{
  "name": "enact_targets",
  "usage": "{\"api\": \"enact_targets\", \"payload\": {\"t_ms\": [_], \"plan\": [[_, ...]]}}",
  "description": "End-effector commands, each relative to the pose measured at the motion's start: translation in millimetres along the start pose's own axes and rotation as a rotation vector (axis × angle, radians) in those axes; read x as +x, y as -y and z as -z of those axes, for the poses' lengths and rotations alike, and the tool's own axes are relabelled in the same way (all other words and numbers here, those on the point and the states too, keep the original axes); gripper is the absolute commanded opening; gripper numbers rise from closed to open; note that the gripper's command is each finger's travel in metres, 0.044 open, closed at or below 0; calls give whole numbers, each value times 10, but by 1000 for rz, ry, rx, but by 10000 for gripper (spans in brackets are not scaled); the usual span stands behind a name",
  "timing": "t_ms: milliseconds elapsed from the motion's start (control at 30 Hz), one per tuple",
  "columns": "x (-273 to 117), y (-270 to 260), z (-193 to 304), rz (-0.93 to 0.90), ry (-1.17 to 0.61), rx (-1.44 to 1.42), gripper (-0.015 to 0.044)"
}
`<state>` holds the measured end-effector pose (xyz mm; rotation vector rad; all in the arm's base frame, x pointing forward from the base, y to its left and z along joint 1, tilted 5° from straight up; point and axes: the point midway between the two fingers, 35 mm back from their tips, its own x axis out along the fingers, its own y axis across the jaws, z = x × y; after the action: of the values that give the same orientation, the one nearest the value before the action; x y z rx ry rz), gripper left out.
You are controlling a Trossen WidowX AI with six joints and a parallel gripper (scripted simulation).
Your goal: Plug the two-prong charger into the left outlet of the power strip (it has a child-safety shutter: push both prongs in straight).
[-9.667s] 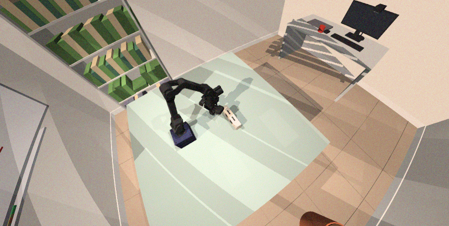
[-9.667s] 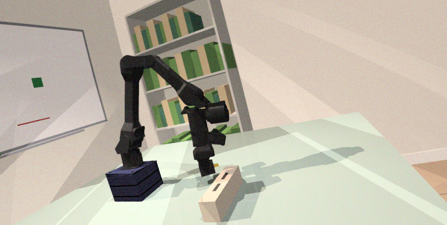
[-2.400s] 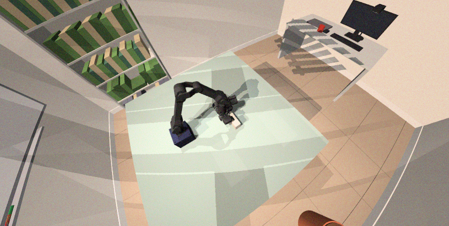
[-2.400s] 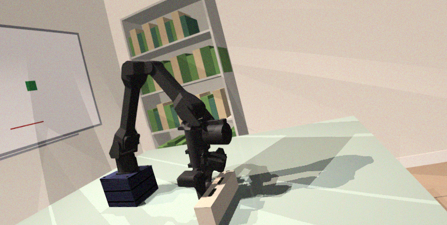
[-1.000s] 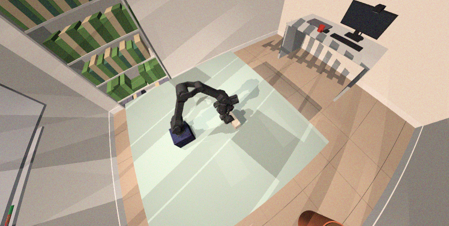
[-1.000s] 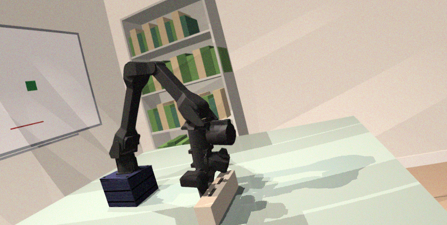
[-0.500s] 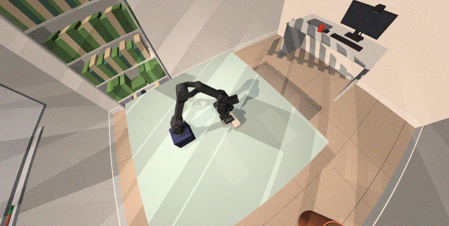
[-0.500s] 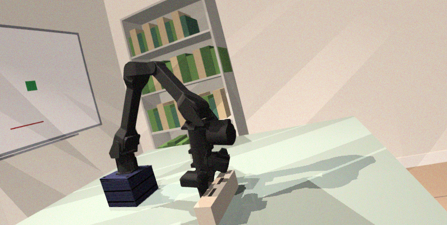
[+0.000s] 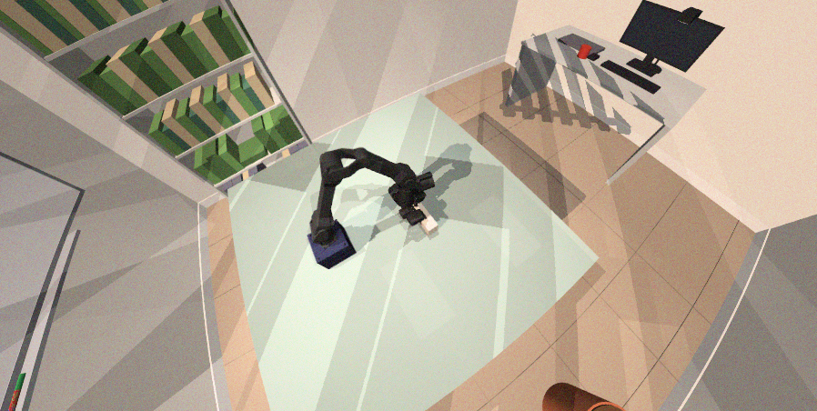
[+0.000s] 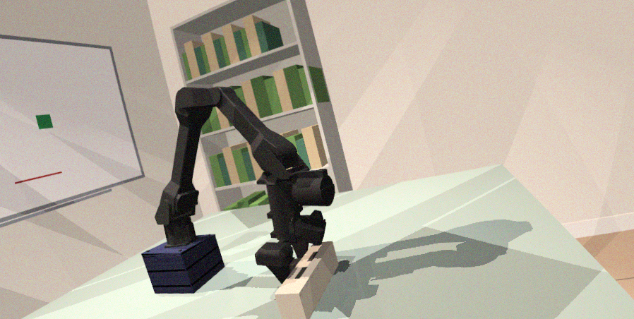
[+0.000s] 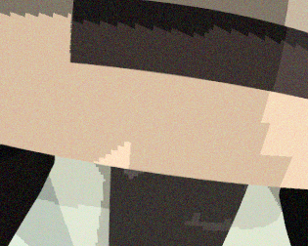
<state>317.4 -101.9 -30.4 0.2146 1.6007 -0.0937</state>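
The beige power strip (image 9: pixel 428 225) (image 10: pixel 290 301) (image 11: pixel 160 114) stands on the pale green table top, with dark recesses in its upper face. My gripper (image 9: pixel 417 207) (image 10: pixel 296 255) (image 11: pixel 171 169) is open, low over the strip's far part. In the wrist view its black fingers stand wide apart at the lower left and lower right. The dark grey charger (image 11: pixel 177 215) is between them, with gaps on both sides, and its edge meets the strip's edge in that view. The prongs are not visible, and how deep they sit cannot be told. The fingers hide the charger in the top and exterior views.
The arm's dark blue base (image 9: pixel 331 245) (image 10: pixel 183 263) stands on the table top (image 9: pixel 319 345) (image 10: pixel 443 290) to the left of the strip. A bookshelf (image 10: pixel 321 77) stands behind. A desk (image 9: pixel 680 87) with a monitor (image 9: pixel 671 36) and a red cup (image 9: pixel 583 51) is far off.
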Motion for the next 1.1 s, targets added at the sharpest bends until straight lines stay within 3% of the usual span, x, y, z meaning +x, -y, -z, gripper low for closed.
{"api": "enact_targets", "payload": {"t_ms": [0, 1067], "plan": [[-1, 1, 3, 0, 6, -1, 440], [10, 1, 79, 0, 31, -4, 440]]}}
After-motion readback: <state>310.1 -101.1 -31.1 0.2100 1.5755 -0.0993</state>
